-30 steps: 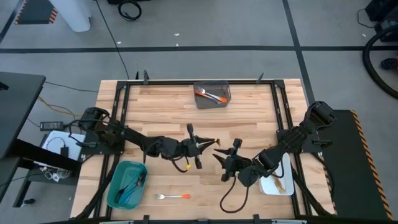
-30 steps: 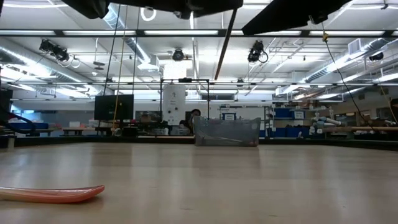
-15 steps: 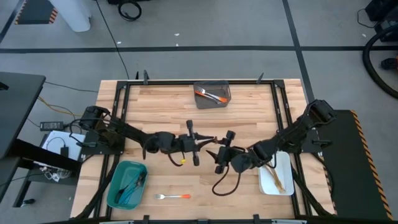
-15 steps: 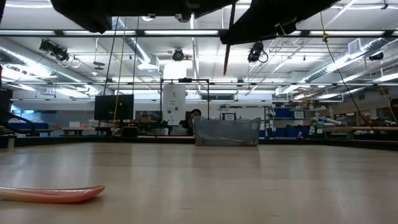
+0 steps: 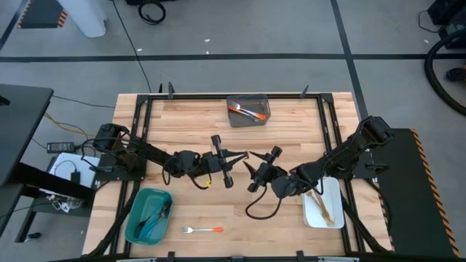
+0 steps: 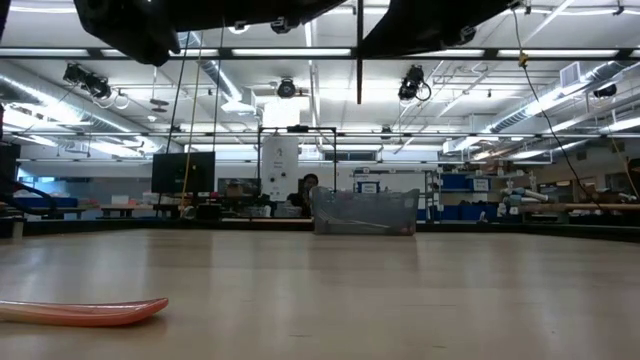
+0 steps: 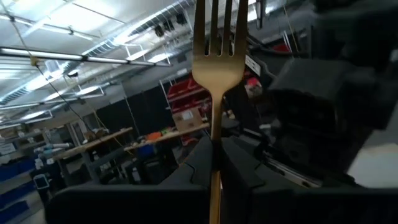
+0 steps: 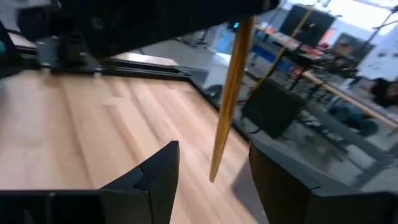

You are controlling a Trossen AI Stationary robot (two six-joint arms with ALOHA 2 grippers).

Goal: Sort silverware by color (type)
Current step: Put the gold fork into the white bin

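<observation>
Here your left gripper (image 5: pixel 234 156) pinches the gold fork (image 7: pixel 217 56); at its 3 o'clock, your right gripper (image 5: pixel 251 171) is spread.

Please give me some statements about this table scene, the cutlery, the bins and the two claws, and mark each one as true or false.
1. The left claw is shut on a gold fork. True.
2. The right claw grips the fork handle. False: its fingers stand open on either side of the handle's end.
3. The grey bin holds orange-handled silverware. True.
4. An orange-handled fork lies inside the teal bin. False: it lies on the table beside that bin.
5. The white bin is near the left arm. False: it sits by the right arm.
</observation>
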